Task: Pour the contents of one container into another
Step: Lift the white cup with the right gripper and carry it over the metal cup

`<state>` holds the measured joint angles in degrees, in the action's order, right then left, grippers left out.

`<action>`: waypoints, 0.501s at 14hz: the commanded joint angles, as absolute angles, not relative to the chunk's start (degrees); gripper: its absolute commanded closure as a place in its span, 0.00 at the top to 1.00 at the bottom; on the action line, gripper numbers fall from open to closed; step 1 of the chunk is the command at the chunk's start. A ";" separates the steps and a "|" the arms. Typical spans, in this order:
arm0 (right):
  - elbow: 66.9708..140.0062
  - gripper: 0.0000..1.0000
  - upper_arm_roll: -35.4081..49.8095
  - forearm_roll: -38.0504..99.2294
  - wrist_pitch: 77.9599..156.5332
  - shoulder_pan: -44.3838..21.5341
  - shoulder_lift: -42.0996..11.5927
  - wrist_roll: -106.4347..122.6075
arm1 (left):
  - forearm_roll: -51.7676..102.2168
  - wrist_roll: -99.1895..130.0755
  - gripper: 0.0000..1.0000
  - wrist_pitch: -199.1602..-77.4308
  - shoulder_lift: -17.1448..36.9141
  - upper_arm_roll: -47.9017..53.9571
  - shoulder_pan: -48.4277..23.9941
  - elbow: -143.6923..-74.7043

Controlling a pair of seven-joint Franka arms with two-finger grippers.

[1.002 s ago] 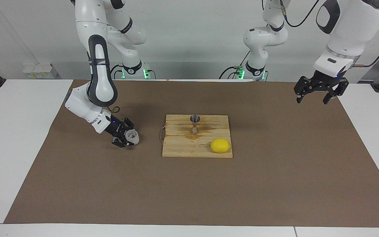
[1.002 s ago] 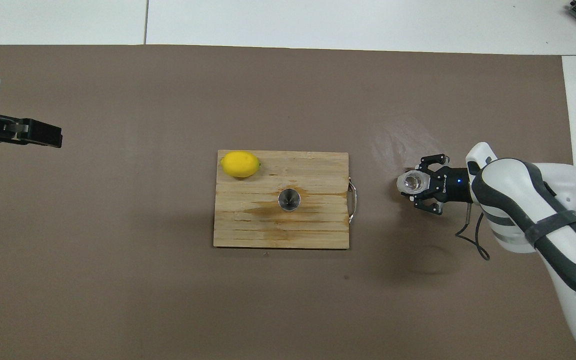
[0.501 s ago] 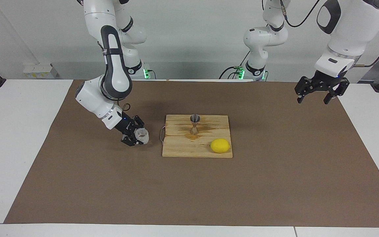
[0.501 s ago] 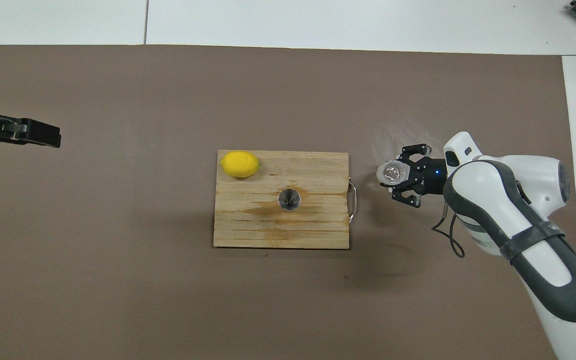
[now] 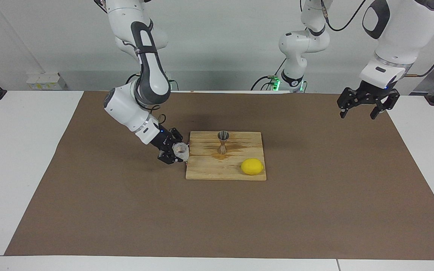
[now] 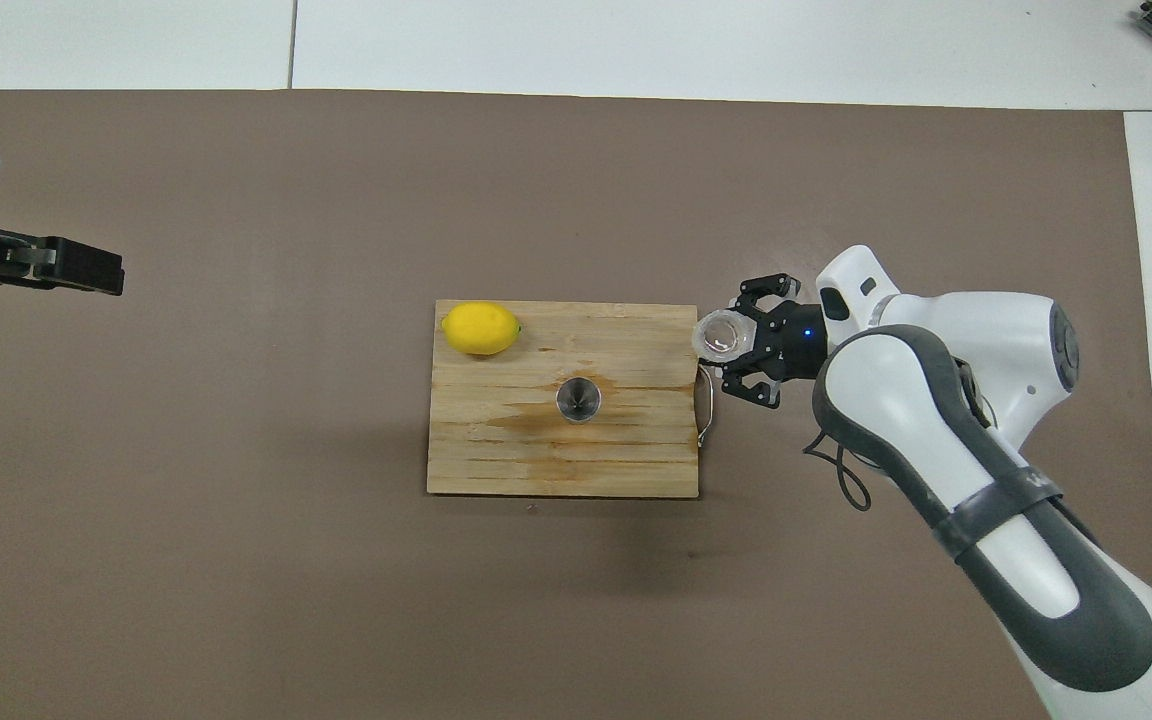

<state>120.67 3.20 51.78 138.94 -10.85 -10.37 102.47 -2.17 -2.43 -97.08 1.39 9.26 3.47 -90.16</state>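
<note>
Worktop [image 5: 21, 158], white, lay under a brown mat [image 5: 315, 195] that covered most of it. On the mat's middle sat a wooden board [image 5: 209, 171], with a thin wire handle [image 6: 704, 405] at its edge toward the right arm's end. The board's planks showed a darker stain around the jigger.

The right arm [image 5: 141, 86] reached down from its base to that handle end of the board. Its hand [image 5: 178, 152] was clamped on the cup [image 5: 181, 150], the fingers pressed against the knobbly glass wall. In the overhead view the cup [image 6: 719, 334] showed its open mouth upward and sat over the board's edge, just farther from the robots than the handle. The facing view showed it raised a little, with the hand [image 6: 736, 340] tilted down toward the board.

The left arm [image 5: 394, 41] waited off by its own end of the worktop, its hand [image 5: 358, 111] hanging in the air over the mat's edge with the fingers spread wide and nothing between them. Nearly all of that hand [image 6: 86, 268] showed from above.

A lemon [image 5: 252, 166] rested on the board's corner farther from the robots, toward the left arm's end. The jigger [image 5: 223, 141] stood upright near the board's middle, nearer to the robots than the lemon and well apart from the cup.
</note>
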 commanded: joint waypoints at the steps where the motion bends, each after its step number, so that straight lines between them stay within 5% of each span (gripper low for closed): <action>1: 119.63 0.00 3.43 43.71 139.66 -12.30 -8.35 92.58 | -2.72 -2.81 1.00 -96.86 1.58 8.53 2.72 -89.65; 7: 115.40 0.00 3.43 34.90 139.39 -17.57 -9.14 81.94 | -2.72 -2.90 1.00 -97.29 1.76 8.53 2.90 -89.74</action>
<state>116.37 3.36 37.68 139.25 -16.78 -8.84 85.64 -2.17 -2.43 -97.11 1.46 9.22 3.47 -90.16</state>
